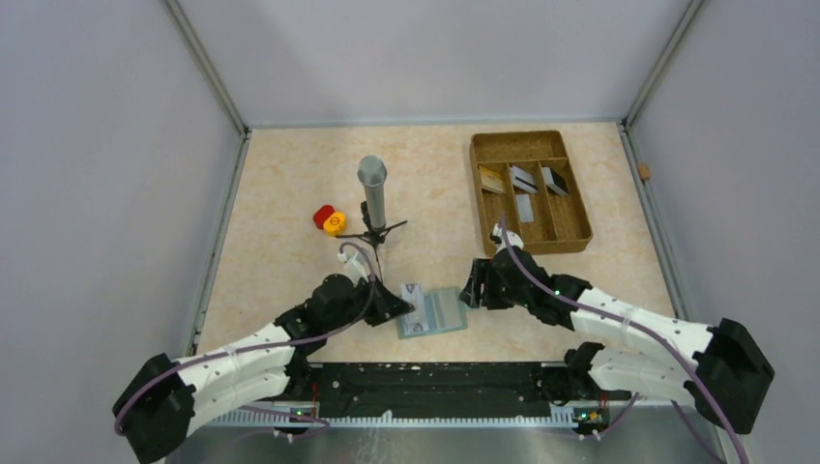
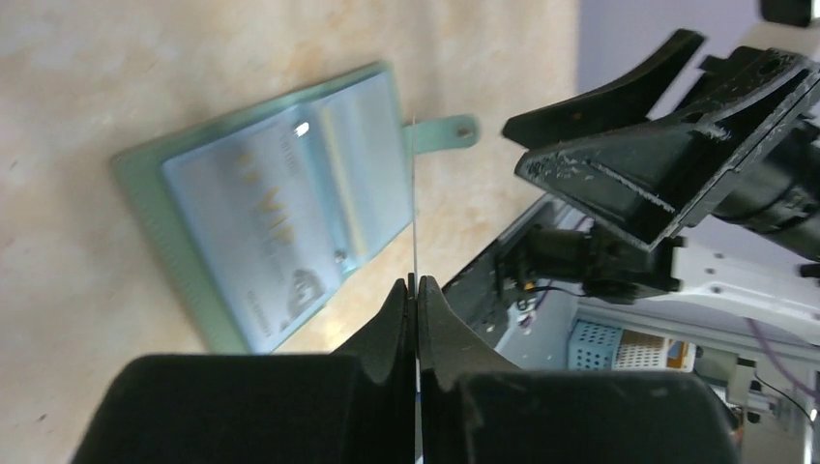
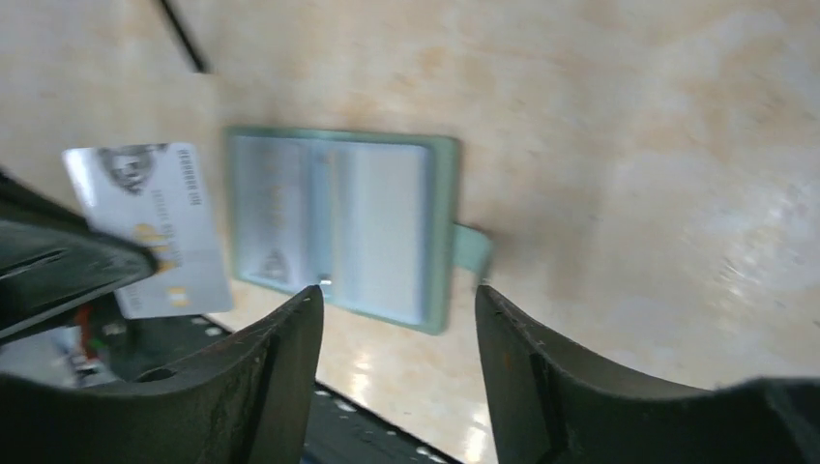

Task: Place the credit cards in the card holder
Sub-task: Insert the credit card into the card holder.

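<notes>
Two pincers are seen low over the near part of the table, one at each side of the opened card holder. The left gripper is clenched on a silvery credit card, which is held on edge clear of the tabletop. From that wrist the held card is seen only as a thin line rising from between the pressed-together fingertips. Just beyond those fingertips the card holder is laid flat and open, its closing tab pointed away from the left gripper and toward the right one. A pale card with gold lettering is seen inside the panel nearer the left gripper. The right gripper is released, its fingers spread wide with nothing between them, and is poised at the tab side of the holder; whether the holder is touched cannot be told. Farther off, beyond the left gripper, a black stand with an upright grey tube is placed, with a red and a yellow object just to its left. Beyond the right gripper a brown compartmented tray is set, and several more cards, tan-gold, grey and black, are lying in its compartments.
</notes>
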Controlling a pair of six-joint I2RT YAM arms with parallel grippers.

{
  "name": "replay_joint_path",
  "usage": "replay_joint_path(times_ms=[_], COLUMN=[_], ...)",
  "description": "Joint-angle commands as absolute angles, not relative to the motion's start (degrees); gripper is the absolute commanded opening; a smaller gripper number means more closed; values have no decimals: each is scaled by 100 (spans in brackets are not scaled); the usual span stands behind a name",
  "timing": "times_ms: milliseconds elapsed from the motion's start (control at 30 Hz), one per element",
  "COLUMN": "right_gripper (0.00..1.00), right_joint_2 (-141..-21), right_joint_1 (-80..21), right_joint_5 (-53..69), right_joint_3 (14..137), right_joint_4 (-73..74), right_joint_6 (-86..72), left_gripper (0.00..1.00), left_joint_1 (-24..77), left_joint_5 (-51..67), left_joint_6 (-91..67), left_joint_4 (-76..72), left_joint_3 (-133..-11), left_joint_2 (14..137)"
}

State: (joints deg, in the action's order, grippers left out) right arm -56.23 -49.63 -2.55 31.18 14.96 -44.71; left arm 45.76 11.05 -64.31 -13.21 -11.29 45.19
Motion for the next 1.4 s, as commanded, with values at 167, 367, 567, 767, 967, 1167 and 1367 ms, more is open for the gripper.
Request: replay_joint_path(times_ms=[167,367,567,767,967,1167,1367], right_gripper=[49,45,34,34,38,41,43], right_joint_2=[-6763,-6962,-7135,-7164,-7140,-7183,-7174], right_joint_1=[-5443,-5440,-5443,-5445,-5444,-5443,-5435], right_joint_5=[-1586,-1741,-1928,-1912,-1695,-1727,-1766], right_joint_3=[3399,3391,3411,3419,3424,3496,3532], right_joint_4=[2322,1968,1857,1692,1463,1425,1411], right_joint_6=[-4403,-4357,-4385,-4377,-4474,-4414,-4394], left_gripper=[0,0,0,0,0,0,0], left_joint_1=[4816,4816,4817,4818,4821,4816,4817], left_joint_5=[831,943,1121,1221,1281,1270,1229], left_joint_6=[-6729,-6777,-6956,-6964,-7022,-7044,-7049], left_joint_4=[-1693,-2120,-2702,-2888,-3010,-2982,-2911], left_joint_3=[-858,-835,-815,-828,-822,-818,-809], left_joint_2=[5324,5710,6182,6452,6572,6550,6489])
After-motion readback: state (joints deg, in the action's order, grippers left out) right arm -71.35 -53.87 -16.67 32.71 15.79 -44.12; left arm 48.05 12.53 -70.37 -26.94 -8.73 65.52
